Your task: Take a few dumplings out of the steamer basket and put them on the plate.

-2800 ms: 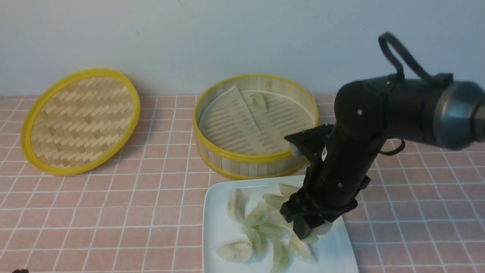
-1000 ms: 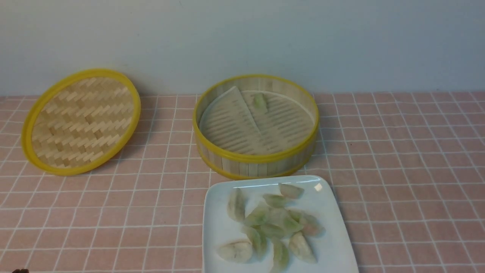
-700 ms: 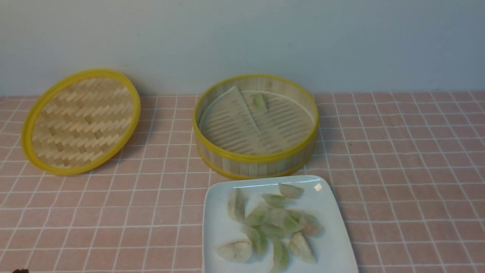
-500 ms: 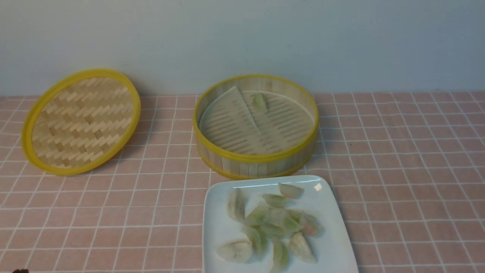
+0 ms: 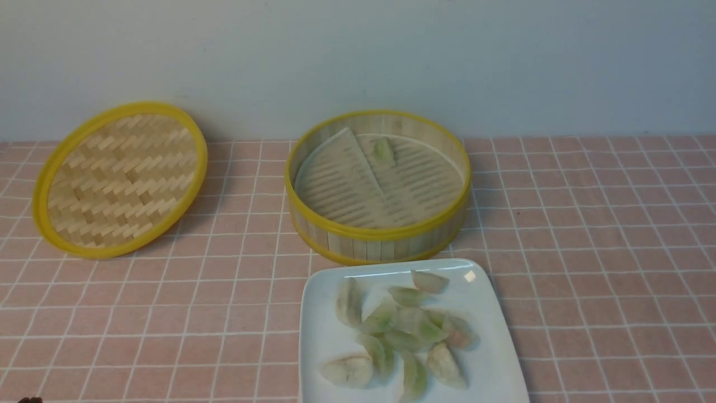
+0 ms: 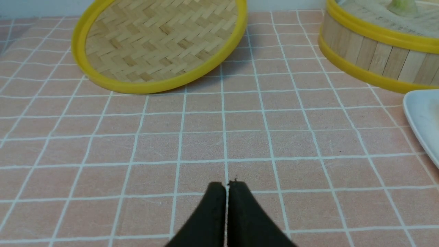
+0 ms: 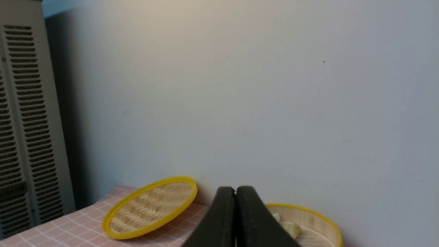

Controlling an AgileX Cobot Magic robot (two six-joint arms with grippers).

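Observation:
The steamer basket point(image 5: 378, 240) stands mid-table with one pale green dumpling point(image 5: 384, 150) on its slatted liner. In front of it, the white plate point(image 5: 324, 341) carries several dumplings point(image 5: 404, 330) in a loose pile, one of them pinkish point(image 5: 460, 334). Neither arm shows in the front view. My left gripper point(image 6: 226, 187) is shut and empty, low over bare tiles, with the basket wall point(image 6: 374, 56) and the plate edge point(image 6: 420, 120) off to one side. My right gripper point(image 7: 236, 190) is shut and empty, raised and pointing at the wall, with the basket point(image 7: 308, 214) below it.
The flat woven bamboo lid point(image 5: 120, 179) leans at the back left against the wall, also seen as the lid point(image 6: 157, 44) and the lid point(image 7: 151, 206). A pink tiled cloth point(image 5: 604, 252) covers the table. A louvred grey cabinet point(image 7: 24, 137) stands beyond the table's left end.
The right arm, which was over the plate 2.8 s ago, has pulled back out of the front view. Over the last second nothing on the table has moved.

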